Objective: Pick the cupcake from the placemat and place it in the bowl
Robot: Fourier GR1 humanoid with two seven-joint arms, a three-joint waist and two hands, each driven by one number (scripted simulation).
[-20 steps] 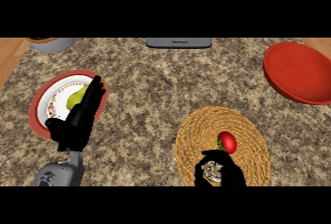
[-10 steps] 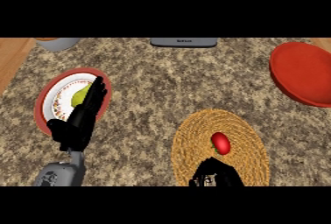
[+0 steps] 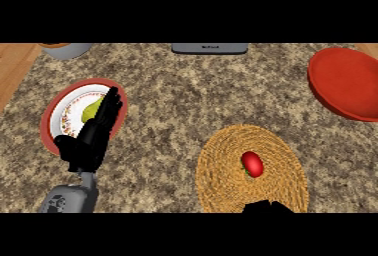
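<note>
Red cupcake (image 3: 252,164) sits on woven placemat (image 3: 251,170), untouched; red bowl (image 3: 345,82) far right. Left hand (image 3: 92,135) fingers straight, holding nothing, over plate (image 3: 66,107). Right hand (image 3: 267,208) barely visible at bottom edge, fingers can't tell.

Single head view, steeply down onto counter (image 3: 192,100); forearms enter from lower edge.

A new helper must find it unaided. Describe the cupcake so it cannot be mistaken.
Start from the round woven placemat on the speckled counter, near the view's lower right. The cupcake lies near its middle, just ahead of the right hand. It is the small glossy red thing, far smaller than the red bowl at the right edge.
</note>
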